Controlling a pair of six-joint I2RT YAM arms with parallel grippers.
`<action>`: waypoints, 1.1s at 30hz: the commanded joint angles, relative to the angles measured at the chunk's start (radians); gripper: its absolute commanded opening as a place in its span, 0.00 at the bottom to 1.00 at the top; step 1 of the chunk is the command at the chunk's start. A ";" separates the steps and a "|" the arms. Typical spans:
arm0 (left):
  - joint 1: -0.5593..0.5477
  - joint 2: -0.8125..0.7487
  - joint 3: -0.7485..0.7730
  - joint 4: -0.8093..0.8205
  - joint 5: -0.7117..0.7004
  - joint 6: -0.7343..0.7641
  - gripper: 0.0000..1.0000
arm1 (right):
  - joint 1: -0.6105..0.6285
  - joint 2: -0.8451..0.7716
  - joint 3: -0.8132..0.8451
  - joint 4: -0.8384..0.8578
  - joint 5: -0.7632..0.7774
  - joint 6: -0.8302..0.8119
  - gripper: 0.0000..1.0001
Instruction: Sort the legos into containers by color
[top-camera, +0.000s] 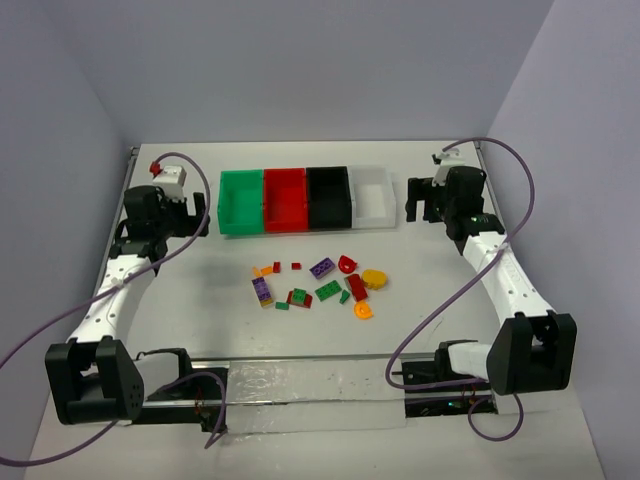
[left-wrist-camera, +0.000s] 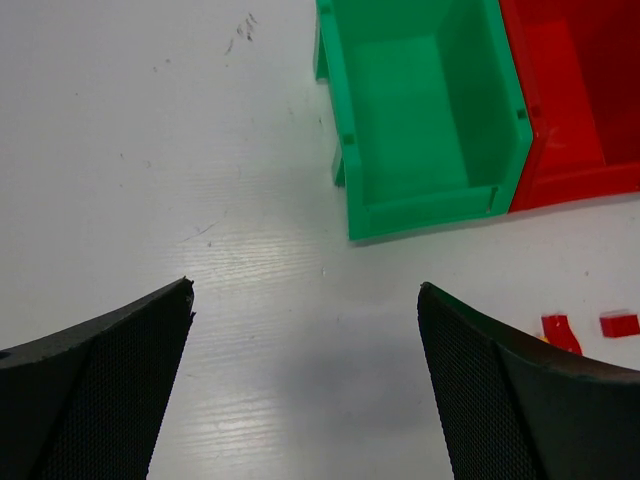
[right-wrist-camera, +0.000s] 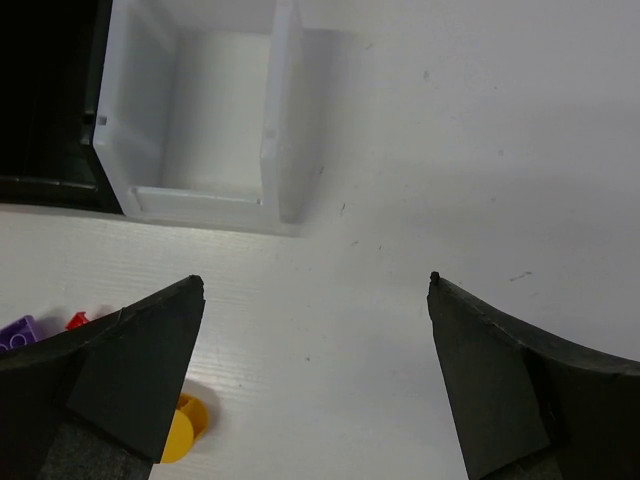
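Note:
Four joined bins stand in a row at the back: green (top-camera: 243, 222), red (top-camera: 284, 220), black (top-camera: 328, 217) and clear white (top-camera: 372, 215); the two whose insides show in the wrist views hold nothing. Several legos lie scattered in front of them, among them a purple plate (top-camera: 322, 267), a red rounded piece (top-camera: 347, 264), a yellow round piece (top-camera: 374, 278) and a green plate (top-camera: 326, 292). My left gripper (top-camera: 200, 212) is open and empty beside the green bin (left-wrist-camera: 425, 200). My right gripper (top-camera: 416, 200) is open and empty beside the white bin (right-wrist-camera: 285, 120).
The left wrist view shows the red bin (left-wrist-camera: 575, 185) and two small red bricks (left-wrist-camera: 560, 332) at its right edge. The right wrist view shows the black bin (right-wrist-camera: 50, 185), the yellow round piece (right-wrist-camera: 178, 432) and a purple brick (right-wrist-camera: 18, 332). Grey walls close off the table's back and sides.

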 joint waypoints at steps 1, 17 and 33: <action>0.004 -0.006 0.041 -0.040 0.083 0.146 0.99 | -0.002 0.005 0.053 -0.010 -0.030 -0.017 1.00; -0.085 0.351 0.566 -1.062 0.470 1.703 0.99 | -0.002 0.107 0.099 -0.100 -0.176 -0.061 1.00; -0.491 0.424 0.411 -1.036 0.338 1.969 0.86 | -0.001 0.140 0.121 -0.156 -0.178 -0.098 1.00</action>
